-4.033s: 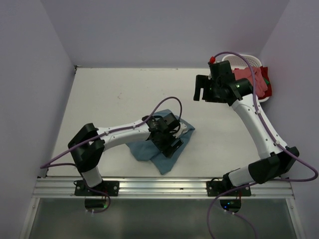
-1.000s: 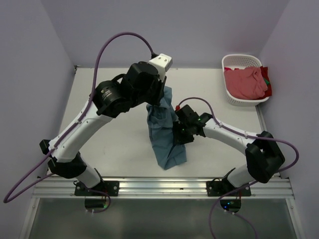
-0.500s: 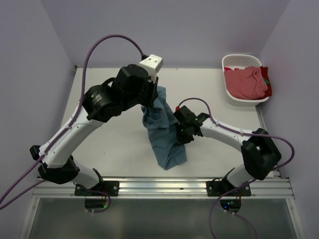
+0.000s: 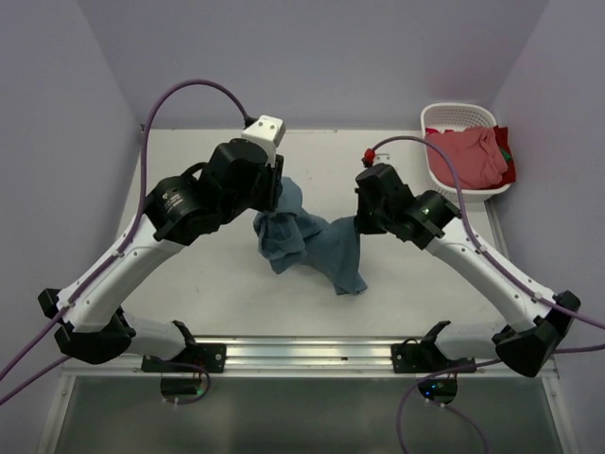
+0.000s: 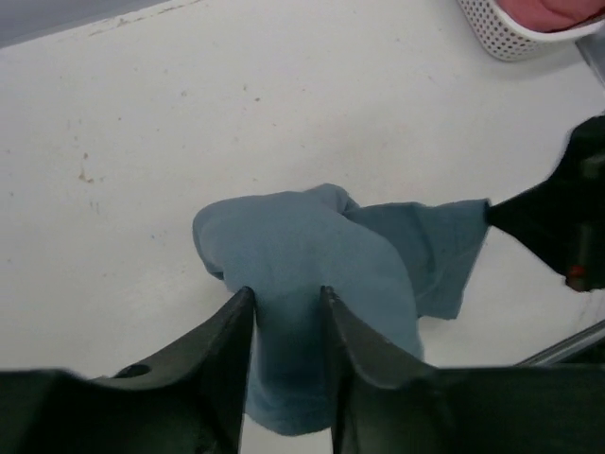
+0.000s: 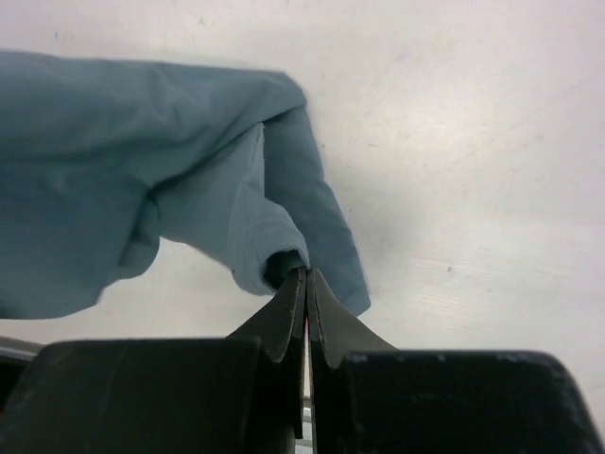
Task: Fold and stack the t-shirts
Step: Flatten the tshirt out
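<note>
- Over the middle of the bench (image 4: pixel 203 151), the teal-blue t-shirt (image 4: pixel 312 241) hangs bunched between the two arms. It sags in crumpled folds, and one end droops toward the near edge.
- The left fingers (image 5: pixel 244 326) are clamped on a thick gather of this shirt. In the left wrist view, cloth fills the gap between them and hangs below in a rounded lump.
- The right fingers (image 6: pixel 304 284) are pinched tight on a thin fold at the shirt's edge, with almost no gap between them. The rest of the cloth spreads away to the left in that view.
- In the left wrist view, one corner of the shirt is drawn out to a point where the dark right arm holds it.
- The views do not show whether the lowest fold touches the bench.
- At the far right corner stands a white slotted basket (image 4: pixel 442 113). The salmon t-shirt (image 4: pixel 463 156) is heaped in it, and a dark red cloth spills over the rim toward the right edge.
- The two shirts lie well apart.
</note>
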Motion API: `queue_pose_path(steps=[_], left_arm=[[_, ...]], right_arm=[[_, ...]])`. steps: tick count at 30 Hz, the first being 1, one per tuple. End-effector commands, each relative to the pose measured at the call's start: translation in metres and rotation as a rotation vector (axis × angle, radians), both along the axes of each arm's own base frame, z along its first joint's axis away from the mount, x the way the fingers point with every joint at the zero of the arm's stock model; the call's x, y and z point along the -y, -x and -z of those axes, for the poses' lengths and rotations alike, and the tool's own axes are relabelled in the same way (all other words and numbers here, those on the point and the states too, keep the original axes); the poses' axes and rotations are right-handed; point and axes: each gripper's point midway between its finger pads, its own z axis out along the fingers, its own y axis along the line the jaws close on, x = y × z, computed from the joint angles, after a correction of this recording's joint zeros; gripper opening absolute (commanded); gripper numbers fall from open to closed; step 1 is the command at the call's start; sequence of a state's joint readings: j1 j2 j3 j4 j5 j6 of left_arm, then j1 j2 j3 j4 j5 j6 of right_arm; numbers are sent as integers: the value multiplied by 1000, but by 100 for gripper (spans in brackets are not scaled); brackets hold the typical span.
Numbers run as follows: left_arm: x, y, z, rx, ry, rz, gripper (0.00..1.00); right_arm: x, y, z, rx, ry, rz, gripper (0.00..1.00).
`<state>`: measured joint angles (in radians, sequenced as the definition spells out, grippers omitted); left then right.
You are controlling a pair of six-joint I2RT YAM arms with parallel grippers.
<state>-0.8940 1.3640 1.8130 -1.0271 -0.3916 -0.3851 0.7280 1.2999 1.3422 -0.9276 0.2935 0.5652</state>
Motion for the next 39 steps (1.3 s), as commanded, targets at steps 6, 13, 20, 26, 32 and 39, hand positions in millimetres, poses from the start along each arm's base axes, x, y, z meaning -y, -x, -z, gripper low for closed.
queue_pose_path(steps=[6,13,20,26,32,39], left_arm=[[-97,3,-28,149,182,-480,100],[-24,27,29,4,192,-34,97],[55,68,166,-279,-94,228,99],[50,78,213,-365,-269,238,98],[30,89,245,-428,-384,196,98],[25,102,284,-519,-411,188,81]], right_arm=[[73,-2,-98,248,148,178,0],[76,-1,-120,286,132,177,0],[71,-5,-101,255,155,159,0],[65,-11,-83,216,166,149,0],[67,-13,-78,206,160,155,0],[69,-14,-73,191,163,155,0]])
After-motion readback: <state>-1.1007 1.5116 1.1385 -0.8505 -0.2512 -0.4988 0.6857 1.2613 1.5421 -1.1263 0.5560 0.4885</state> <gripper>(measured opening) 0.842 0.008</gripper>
